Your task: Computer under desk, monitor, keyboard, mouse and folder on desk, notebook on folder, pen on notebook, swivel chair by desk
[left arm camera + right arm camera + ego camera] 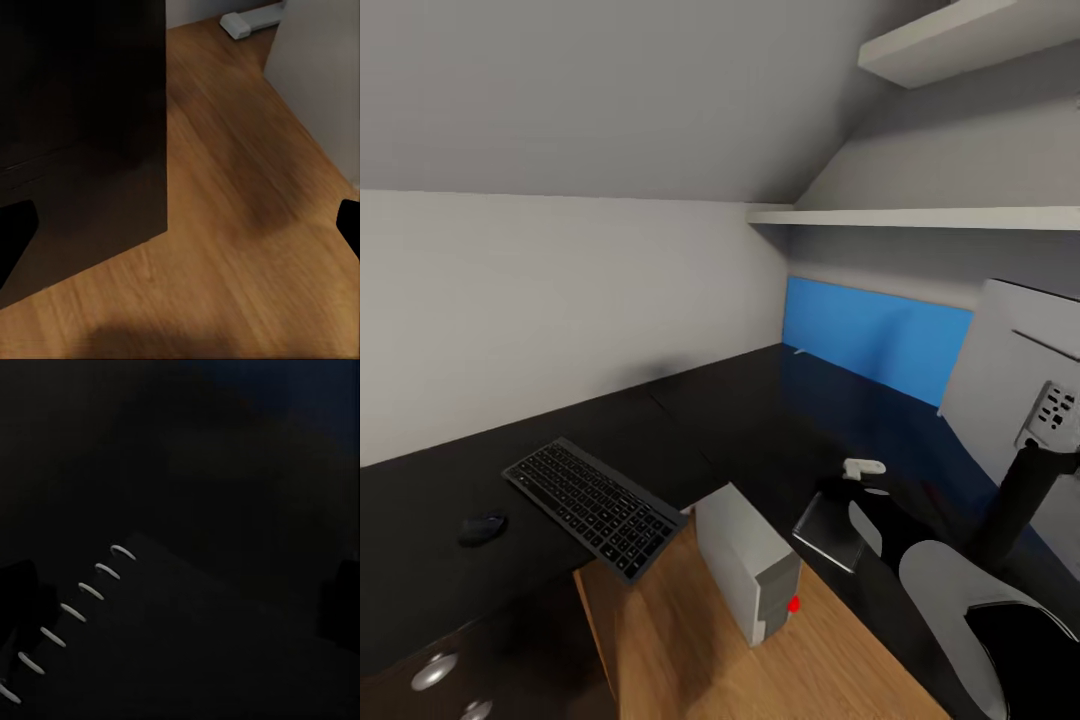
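The black desk [760, 420] wraps round an inner corner. The keyboard [595, 508] lies at its edge with one end overhanging, and the mouse [482, 527] sits beside it. The monitor [1020, 390] stands on the desk at the right, its grey back facing me. The computer [748, 575] stands on the floor in the corner. My right gripper [180, 600] hangs open above the spiral-bound notebook [195, 652], fingertips [22, 596] wide apart. My left gripper [180, 232] is open over bare floor beside the computer [322, 82]. The folder and swivel chair are out of view.
Wooden floor [840, 670] fills the desk's inner corner. A dark drawer block [82, 135] with round silver knobs [435, 670] stands under the desk. The blue back panel [875, 335] and two wall shelves [920, 215] lie beyond. A small white piece [865, 467] sits near my right arm [950, 590].
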### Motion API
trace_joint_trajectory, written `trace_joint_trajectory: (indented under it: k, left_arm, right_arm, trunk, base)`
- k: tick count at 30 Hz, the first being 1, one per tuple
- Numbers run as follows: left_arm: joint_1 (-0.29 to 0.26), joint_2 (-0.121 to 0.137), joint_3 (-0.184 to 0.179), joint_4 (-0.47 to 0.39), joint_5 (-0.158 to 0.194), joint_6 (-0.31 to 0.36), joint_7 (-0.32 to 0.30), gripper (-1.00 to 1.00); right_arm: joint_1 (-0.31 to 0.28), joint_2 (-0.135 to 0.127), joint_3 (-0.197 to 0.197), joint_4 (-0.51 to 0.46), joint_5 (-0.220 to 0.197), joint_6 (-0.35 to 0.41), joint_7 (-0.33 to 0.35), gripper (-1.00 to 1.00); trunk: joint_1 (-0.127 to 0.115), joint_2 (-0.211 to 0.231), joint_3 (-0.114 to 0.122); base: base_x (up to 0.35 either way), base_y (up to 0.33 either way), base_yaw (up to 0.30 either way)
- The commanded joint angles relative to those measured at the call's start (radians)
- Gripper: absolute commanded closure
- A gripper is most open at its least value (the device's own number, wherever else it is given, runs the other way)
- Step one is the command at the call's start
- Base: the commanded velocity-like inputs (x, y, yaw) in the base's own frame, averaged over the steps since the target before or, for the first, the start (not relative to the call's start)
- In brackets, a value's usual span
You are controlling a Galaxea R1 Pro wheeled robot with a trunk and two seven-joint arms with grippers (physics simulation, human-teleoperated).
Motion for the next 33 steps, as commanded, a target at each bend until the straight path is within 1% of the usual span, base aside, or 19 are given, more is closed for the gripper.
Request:
trace_joint_trajectory:
  k: [1, 13, 19, 33]
  left_arm:
    - [-0.001, 0.0, -0.008, 0.0, 0.004, -0.003, 0.006, -1.0]
    - [-0.001, 0.0, -0.008, 0.0, 0.004, -0.003, 0.006, -1.0]
    - [-0.001, 0.0, -0.008, 0.0, 0.004, -0.003, 0.006, -1.0]
    - [-0.001, -0.002, -0.008, 0.0, 0.003, -0.003, 0.005, -1.0]
  right_arm:
    - [0.0, -0.001, 0.005, 0.033, -0.021, 0.009, -0.006, -1.0]
    - [0.0, -0.001, 0.005, 0.033, -0.021, 0.009, -0.006, -1.0]
    - [0.0, 0.0, 0.005, 0.033, -0.021, 0.009, -0.006, -1.0]
    - [0.0, 0.001, 0.006, 0.033, -0.021, 0.009, -0.006, -1.0]
  trunk:
    - [0.0, 0.0, -0.001]
    - [0.0, 0.0, -0.001]
    - [0.0, 0.0, -0.001]
    - [0.0, 0.0, -0.001]
  base:
    - [-0.093, 0.0, 0.0]
    - [-0.035, 0.0, 0.0]
    - [-0.142, 0.0, 0.0]
    - [-0.078, 0.0, 0.0]
